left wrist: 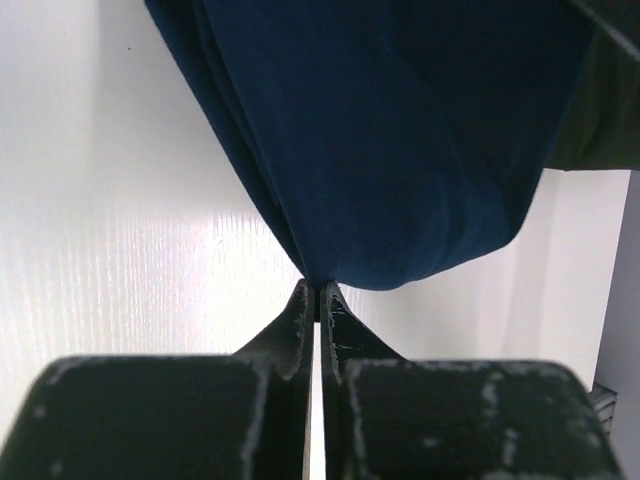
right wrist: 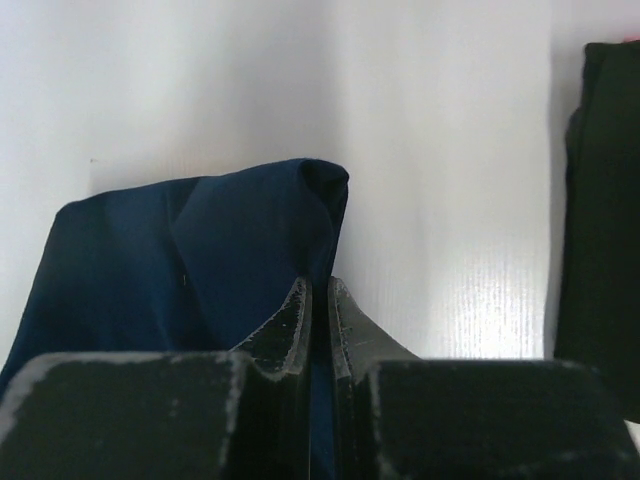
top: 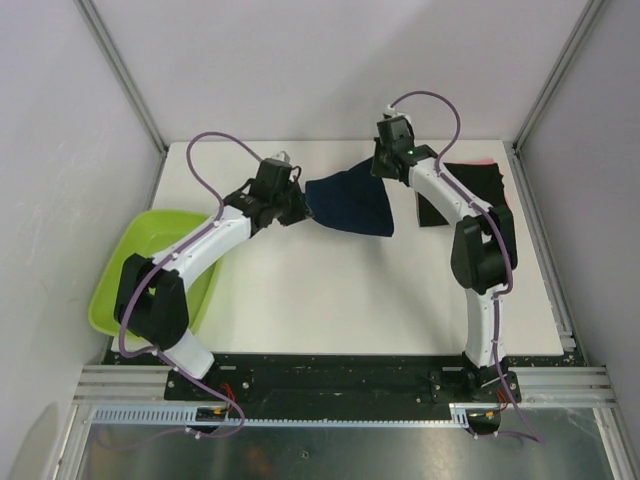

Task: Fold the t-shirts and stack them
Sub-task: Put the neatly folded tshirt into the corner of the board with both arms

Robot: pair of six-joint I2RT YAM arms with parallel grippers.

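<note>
1. Seen from above, two white-and-black robot arms reach away from the near edge of a white counter (top: 330, 300).
2. A dark navy blue cloth t-shirt (top: 350, 203) hangs bunched between them, at about 12 o'clock from the counter's middle. Whether its lower edge touches the counter cannot be told.
3. The left fingers (left wrist: 300, 312) are pressed together on the shirt's 9 o'clock corner. The right fingers (right wrist: 298, 312) are clamped on its 1 o'clock corner.
4. A black cloth t-shirt (top: 470, 185) lies flat and squared at 2 o'clock, with a red-pink edge (top: 487, 161) showing beneath it.
5. A lime-green plastic tub (top: 115, 270) sits at 8 o'clock, under the left arm.
6. The task looks about half done. The black shirt appears folded and placed. The navy one is mid-fold, and it has yet to be finished and laid on the black one.
</note>
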